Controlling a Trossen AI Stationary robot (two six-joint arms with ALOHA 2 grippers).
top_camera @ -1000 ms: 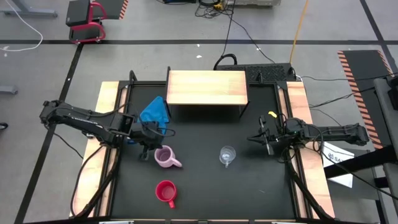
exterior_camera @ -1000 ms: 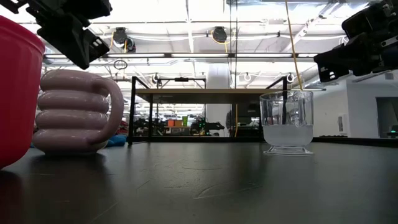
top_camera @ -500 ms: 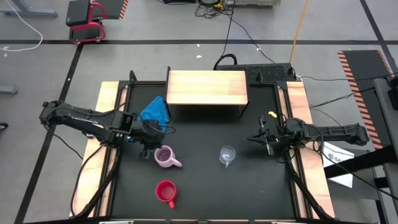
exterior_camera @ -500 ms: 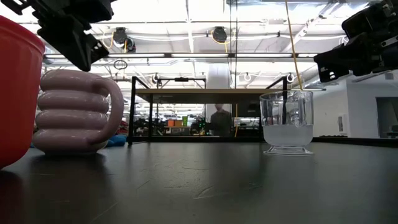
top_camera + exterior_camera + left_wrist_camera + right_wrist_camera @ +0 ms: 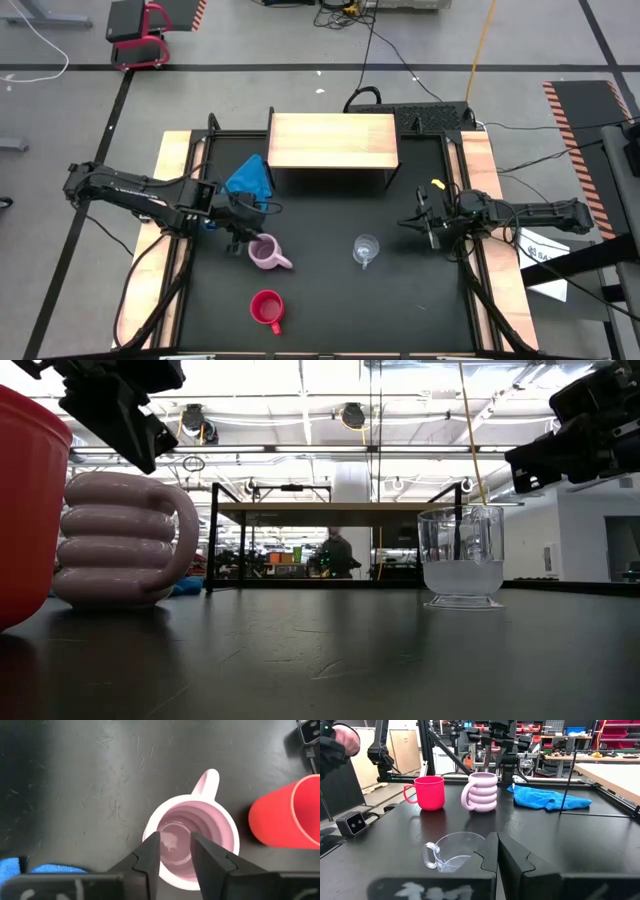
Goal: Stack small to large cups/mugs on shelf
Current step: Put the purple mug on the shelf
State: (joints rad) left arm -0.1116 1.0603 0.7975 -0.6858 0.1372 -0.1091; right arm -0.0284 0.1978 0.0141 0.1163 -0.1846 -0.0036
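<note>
The ribbed lilac-pink mug (image 5: 263, 252) stands upright on the black table, left of centre. The red mug (image 5: 266, 308) stands nearer the front edge. The clear glass cup (image 5: 366, 248) stands right of centre. The wooden shelf (image 5: 333, 140) sits at the far middle with nothing on its top. My left gripper (image 5: 175, 837) hangs open just above the pink mug's (image 5: 192, 837) mouth, fingers pointing down, touching nothing. My right gripper (image 5: 496, 840) is shut and waits at the right edge (image 5: 428, 228), level with the glass cup (image 5: 451, 851).
A blue cloth (image 5: 248, 178) lies crumpled in front of the shelf's left end, just beyond my left arm. Pale wooden rails (image 5: 170, 200) run along both table sides. A small black camera box (image 5: 351, 823) sits at the front edge.
My left gripper has opened above the pink mug and shifted slightly over it. The mugs, the glass cup and my right arm have stayed put.
</note>
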